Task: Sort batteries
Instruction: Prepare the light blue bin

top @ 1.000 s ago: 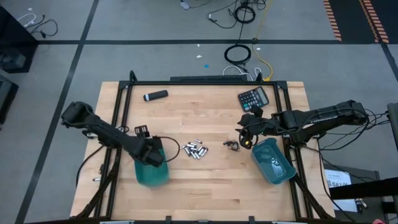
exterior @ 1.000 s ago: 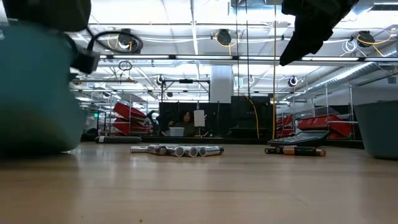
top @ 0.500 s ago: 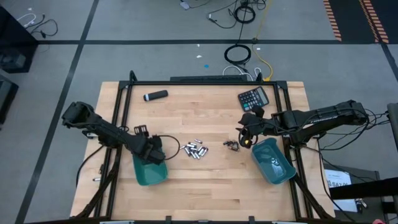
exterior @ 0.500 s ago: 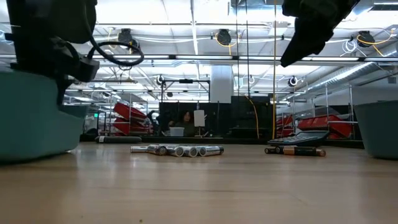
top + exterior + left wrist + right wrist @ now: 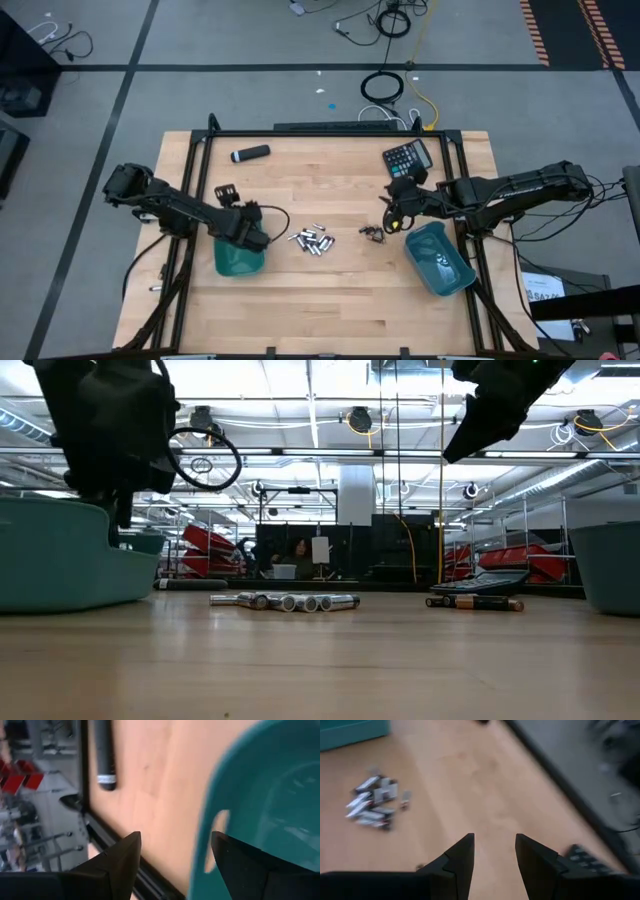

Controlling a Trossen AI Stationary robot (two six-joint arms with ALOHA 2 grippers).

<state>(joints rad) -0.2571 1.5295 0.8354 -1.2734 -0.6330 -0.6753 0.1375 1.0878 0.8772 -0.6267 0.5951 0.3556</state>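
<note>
The silvery batteries (image 5: 312,240) lie in a loose pile on the wood at mid-table, also seen in the low view (image 5: 290,601) and the right wrist view (image 5: 372,802). A few smaller dark batteries (image 5: 373,234) lie to their right. My left gripper (image 5: 255,238) is open at the far rim of the left teal bin (image 5: 235,265), which stands on the table. My right gripper (image 5: 392,222) is open above bare wood, between the dark batteries and the calculator. My left gripper (image 5: 175,865) stands open astride the left bin's rim by its handle hole (image 5: 215,840), one finger (image 5: 250,870) on the bin's inner side and the other (image 5: 117,867) outside. Whether either finger touches the rim, I cannot tell.
A black-and-grey marker (image 5: 250,153) lies near the far left corner, and a black calculator (image 5: 407,157) near the far right. A few small things lie in the right bin. Bare wood stretches along the near edge between the bins.
My left gripper has moved a short way toward the table's far edge. The left teal bin has shifted with it, away from the near edge, and now stands level on the table. My right gripper has stayed about where it was.
</note>
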